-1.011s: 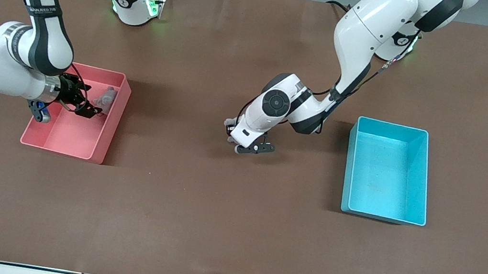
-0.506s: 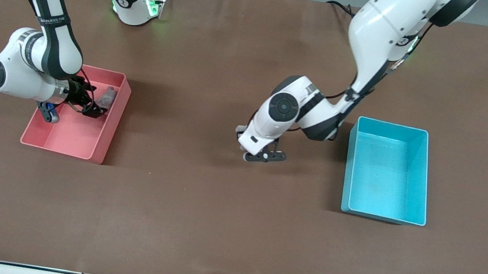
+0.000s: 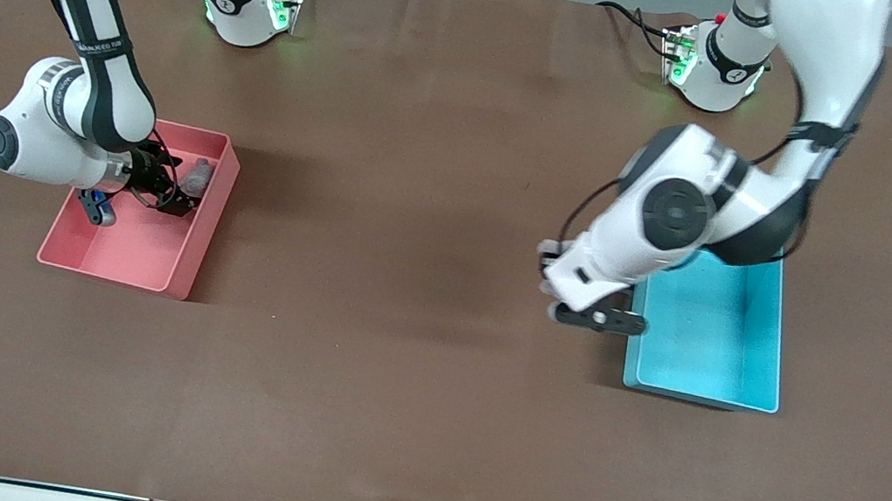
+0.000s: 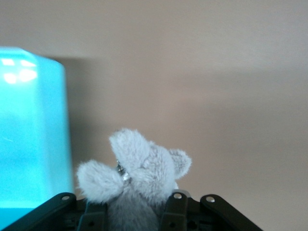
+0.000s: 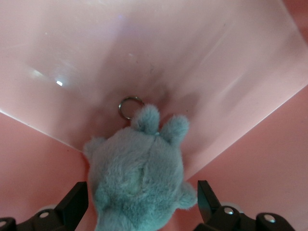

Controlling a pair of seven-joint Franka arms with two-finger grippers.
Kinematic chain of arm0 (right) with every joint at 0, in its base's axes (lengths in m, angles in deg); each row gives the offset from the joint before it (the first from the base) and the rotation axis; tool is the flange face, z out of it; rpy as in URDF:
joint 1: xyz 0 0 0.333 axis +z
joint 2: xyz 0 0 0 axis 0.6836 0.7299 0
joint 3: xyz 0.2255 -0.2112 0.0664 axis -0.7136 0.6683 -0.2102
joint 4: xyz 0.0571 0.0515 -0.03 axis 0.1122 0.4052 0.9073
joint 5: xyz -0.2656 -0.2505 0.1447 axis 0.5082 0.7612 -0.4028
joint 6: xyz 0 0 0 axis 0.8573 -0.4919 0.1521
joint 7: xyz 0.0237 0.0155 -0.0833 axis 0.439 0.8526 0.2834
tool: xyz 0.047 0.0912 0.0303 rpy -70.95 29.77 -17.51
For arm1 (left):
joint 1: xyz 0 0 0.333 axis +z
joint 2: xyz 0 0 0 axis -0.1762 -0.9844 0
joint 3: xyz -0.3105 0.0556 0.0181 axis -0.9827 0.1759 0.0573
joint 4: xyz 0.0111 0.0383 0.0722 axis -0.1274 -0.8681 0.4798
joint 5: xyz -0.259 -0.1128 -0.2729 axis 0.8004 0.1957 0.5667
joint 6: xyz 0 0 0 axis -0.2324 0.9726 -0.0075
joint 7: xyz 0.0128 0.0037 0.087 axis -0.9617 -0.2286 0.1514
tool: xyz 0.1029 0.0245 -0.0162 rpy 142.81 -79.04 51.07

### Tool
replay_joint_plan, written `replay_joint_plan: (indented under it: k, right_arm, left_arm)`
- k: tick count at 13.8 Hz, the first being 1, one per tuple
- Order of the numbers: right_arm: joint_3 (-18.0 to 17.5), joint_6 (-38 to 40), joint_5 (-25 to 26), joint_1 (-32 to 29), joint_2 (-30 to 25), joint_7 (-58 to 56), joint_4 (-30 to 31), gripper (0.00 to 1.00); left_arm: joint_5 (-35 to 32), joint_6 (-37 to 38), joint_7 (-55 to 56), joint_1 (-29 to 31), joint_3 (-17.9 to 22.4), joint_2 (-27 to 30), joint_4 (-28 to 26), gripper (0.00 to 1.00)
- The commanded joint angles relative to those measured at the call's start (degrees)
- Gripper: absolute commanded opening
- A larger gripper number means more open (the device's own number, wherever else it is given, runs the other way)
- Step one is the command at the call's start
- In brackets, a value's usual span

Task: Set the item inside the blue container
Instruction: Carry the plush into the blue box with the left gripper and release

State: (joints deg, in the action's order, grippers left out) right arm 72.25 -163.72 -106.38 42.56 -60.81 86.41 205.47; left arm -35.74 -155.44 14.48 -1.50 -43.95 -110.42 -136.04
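My left gripper [image 3: 600,318] is shut on a pale grey plush toy [image 4: 139,173], which pokes out past the fingers [image 4: 176,211]. It hangs over the table right at the wall of the blue container [image 3: 714,352] that faces the right arm's end. That cyan wall [image 4: 29,134] fills one side of the left wrist view. My right gripper [image 3: 169,196] is down inside the pink bin [image 3: 137,249]. It is open, with a finger on either side of a grey-blue plush toy [image 5: 137,183] that carries a key ring [image 5: 130,107].
The pink bin stands toward the right arm's end of the brown table and the blue container toward the left arm's end. The second plush [image 3: 196,176] lies against the pink bin's wall. Both arm bases stand at the table's far edge.
The left arm has swung from the table's middle to the blue container's edge, carrying the pale plush. The right gripper has shifted slightly within the pink bin, staying open.
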Motion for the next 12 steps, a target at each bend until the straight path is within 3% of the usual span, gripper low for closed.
replay_joint_plan:
  k: [1,3,6,9,12]
  right_arm:
    - [-0.78,-0.39,-2.1,-0.93,0.52,-0.94,1.09,1.0]
    - [-0.78,-0.48,-2.28,-0.93,0.78,-0.94,1.09,1.0]
    - [-0.78,-0.22,-2.28,-0.84,1.31,-1.29,1.09,1.0]
    - [-0.78,-0.04,-2.28,-0.84,1.84,-2.87,1.09,0.92]
    - [-0.78,1.18,-2.19,-0.76,1.84,-4.53,0.83,0.81]
  left_arm:
    - [-0.57,-0.46,-12.68,7.93,-0.51,4.01,-6.35,0.17]
    - [-0.75,-2.21,-18.4,13.02,-0.51,5.24,-10.04,0.17]
    - [-6.27,-5.37,-23.7,17.87,-0.51,5.25,-13.56,0.16]
    - [-12.59,-10.65,-23.71,19.55,-0.42,4.02,-17.44,0.16]
    - [-13.58,-14.52,-23.7,21.31,-0.51,-0.1,-18.14,0.17]
